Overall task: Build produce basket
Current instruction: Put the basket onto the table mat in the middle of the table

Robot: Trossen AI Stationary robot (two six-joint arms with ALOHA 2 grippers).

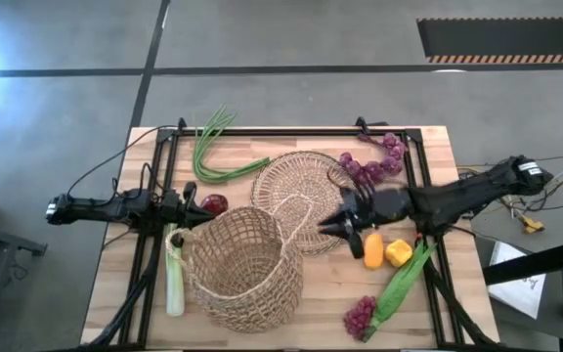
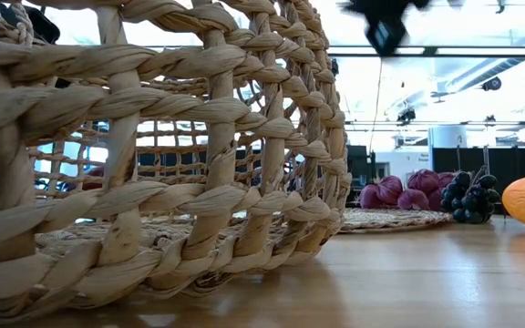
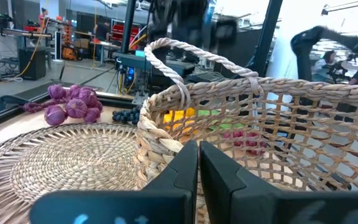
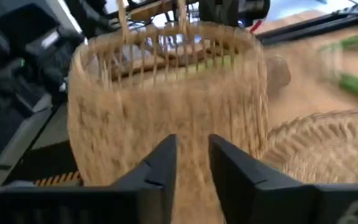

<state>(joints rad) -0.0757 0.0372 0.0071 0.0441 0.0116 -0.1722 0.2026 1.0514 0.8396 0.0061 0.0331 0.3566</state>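
Wooden table [image 1: 115, 284], right claw [image 1: 332, 224] slightly parted, empty, near basket [image 1: 242, 269]

A flat woven disc [image 1: 306, 191] lies on the wooden table [image 1: 438, 156]; grey floor [image 1: 291, 88] surrounds it.

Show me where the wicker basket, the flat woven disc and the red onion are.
Wicker basket [image 1: 242, 269]: high view, on its netted side wall.
Flat woven disc [image 1: 296, 181]: high view, on the bare weave near its middle.
Red onion [image 1: 214, 203]: high view, on its rounded top, beside the left arm.
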